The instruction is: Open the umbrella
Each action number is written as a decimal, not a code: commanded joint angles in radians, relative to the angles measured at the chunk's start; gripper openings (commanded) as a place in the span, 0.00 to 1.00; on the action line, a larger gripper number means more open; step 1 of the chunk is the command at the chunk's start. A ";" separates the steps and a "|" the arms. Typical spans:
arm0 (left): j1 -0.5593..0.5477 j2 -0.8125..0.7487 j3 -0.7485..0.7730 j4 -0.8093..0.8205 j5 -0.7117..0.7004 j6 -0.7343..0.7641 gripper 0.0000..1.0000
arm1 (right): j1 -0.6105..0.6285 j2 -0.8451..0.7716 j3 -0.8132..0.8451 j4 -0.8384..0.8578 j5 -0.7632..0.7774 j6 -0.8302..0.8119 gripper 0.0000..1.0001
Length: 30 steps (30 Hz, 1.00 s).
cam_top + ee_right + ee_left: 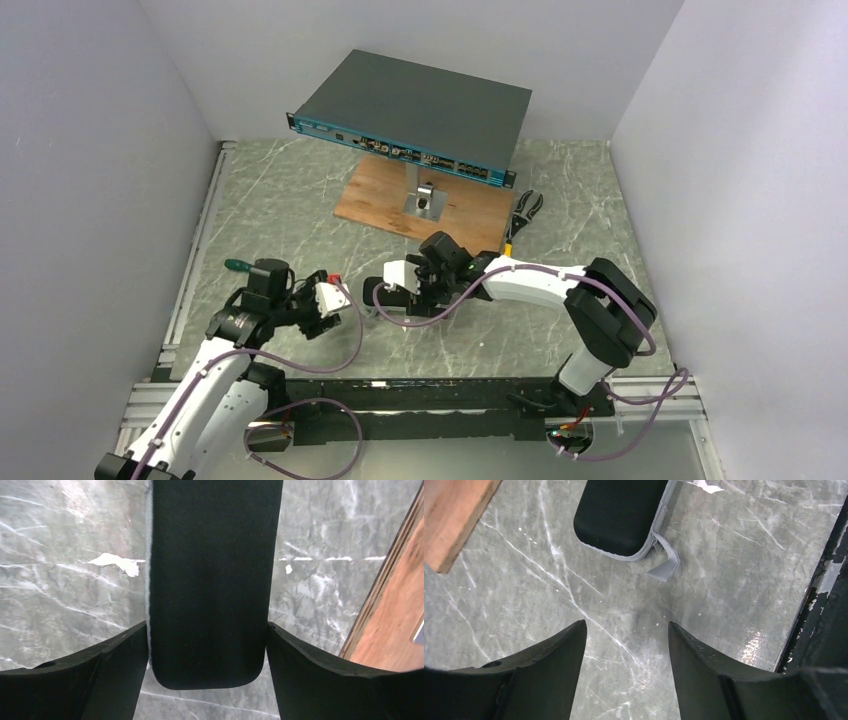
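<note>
a grey-teal flat metal switch box [410, 110] is seen at the far centre, raised on a short metal post [413, 185] above a flat reddish-brown wooden board [375, 195]. a pair of black-handled pliers [527, 208] is laid just beside the board's right edge. a small green-handled tool [237, 265] is seen at the left, too small to be told further. everything is carried on a smooth grey marble-patterned tabletop [290, 200] veined with white, and a black metal rail [824, 605] runs along its near edge.

a dark oval fabric umbrella case [210, 580], matte, round-ended and flat on the tabletop, is found near the centre, nearer than the board and apart from it. a pale grey zip seam is run around it, and a grey woven pull tab [666, 565] is draped from that seam onto the tabletop. a white chipped patch [117, 562] is seen just beside the case.

the right fingers [100, 670], black and curved, are set against both long sides of the case and closing on it. the left fingers [549, 665] are held released, with only bare tabletop between them and the case's end lying ahead, untouched.
</note>
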 commanded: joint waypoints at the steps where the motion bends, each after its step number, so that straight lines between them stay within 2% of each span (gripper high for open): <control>1: 0.003 0.019 -0.027 0.077 0.042 -0.017 0.64 | -0.020 -0.011 -0.054 0.075 0.060 0.027 0.77; 4: 0.003 0.054 -0.029 0.175 0.057 -0.110 0.58 | -0.036 -0.052 -0.111 0.070 0.109 0.060 0.64; 8: -0.021 0.106 -0.034 0.298 0.075 -0.223 0.52 | -0.046 -0.144 -0.199 0.053 0.191 0.087 0.52; 11: -0.092 0.147 -0.045 0.414 0.037 -0.293 0.49 | -0.067 -0.192 -0.233 -0.008 0.219 0.116 0.51; 14: -0.170 0.229 -0.043 0.558 -0.063 -0.407 0.45 | -0.102 -0.229 -0.259 -0.056 0.215 0.146 0.50; 18: -0.208 0.364 0.029 0.637 -0.120 -0.501 0.40 | -0.139 -0.228 -0.273 -0.090 0.197 0.204 0.48; 21: -0.218 0.459 0.068 0.701 -0.099 -0.584 0.38 | -0.144 -0.216 -0.273 -0.089 0.183 0.235 0.48; 25: -0.265 0.566 0.061 0.807 -0.142 -0.733 0.36 | -0.156 -0.205 -0.270 -0.088 0.165 0.248 0.47; 30: -0.303 0.638 0.028 0.934 -0.212 -0.750 0.36 | -0.161 -0.233 -0.297 -0.083 0.174 0.222 0.45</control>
